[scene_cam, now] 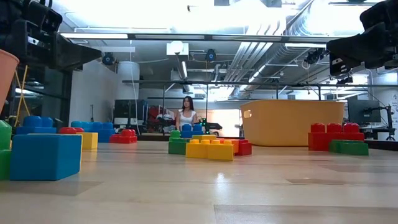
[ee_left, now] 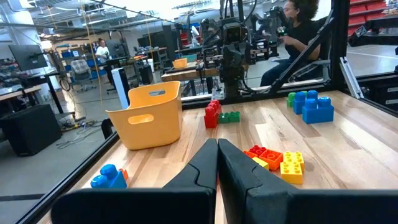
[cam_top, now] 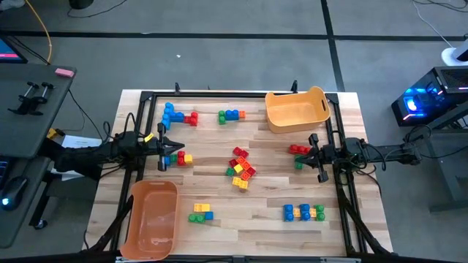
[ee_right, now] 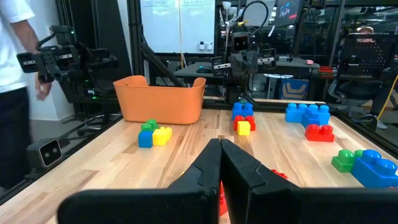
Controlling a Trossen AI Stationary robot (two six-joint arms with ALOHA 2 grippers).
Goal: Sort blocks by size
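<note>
My left gripper (cam_top: 165, 144) and right gripper (cam_top: 313, 152) wait pinched tight and empty at opposite table edges, clear of the blocks (cam_top: 240, 168), which lie scattered in clusters between two orange bins (cam_top: 295, 109), none sorted yet.

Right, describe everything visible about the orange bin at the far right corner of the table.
The orange bin looks like smooth plastic, a rounded oblong tub with a wavy rim and a slot handle cut in its end wall. It stands upright and open-topped on the wooden table near the far right corner; its inside looks empty. Nothing seems to touch it: the nearest red and green blocks lie apart, near the shut right gripper.
</note>
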